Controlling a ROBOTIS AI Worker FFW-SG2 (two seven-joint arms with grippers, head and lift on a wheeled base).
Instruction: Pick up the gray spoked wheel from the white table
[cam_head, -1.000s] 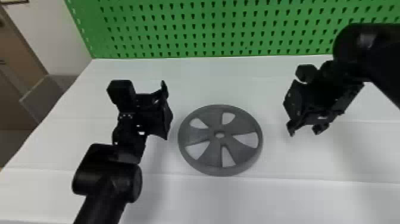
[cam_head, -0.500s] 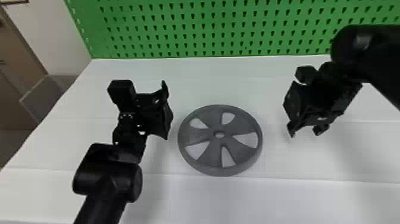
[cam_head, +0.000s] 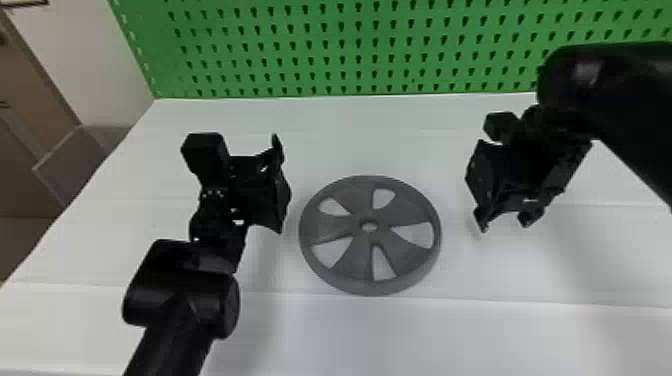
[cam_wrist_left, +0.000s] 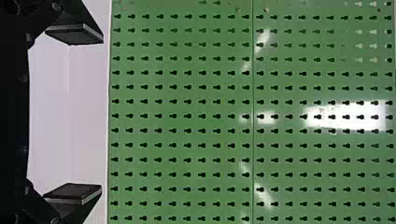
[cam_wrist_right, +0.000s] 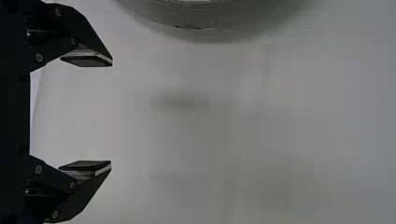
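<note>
Wheel (cam_head: 350, 262) lies between left pincer (cam_head: 256, 170) and right pincer (cam_head: 506, 220).

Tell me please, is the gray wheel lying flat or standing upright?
Flat: the gray wheel shows its spoked face upward on the white table.

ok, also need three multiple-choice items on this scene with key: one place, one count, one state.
1. Where is the round gray spoked wheel on the white table?
A: against the green pegboard
B: between the black left pincer and the black right pincer
C: at the table's left edge
2. How many openings does it have?
A: five
B: three
C: eight
3. How is the right pincer?
A: shut on the wheel
B: shut on nothing
C: open

1 B: the head view shows a pincer on either side.
2 A: they can be counted around its center.
3 C: its fingers stand wide apart in the right wrist view.
</note>
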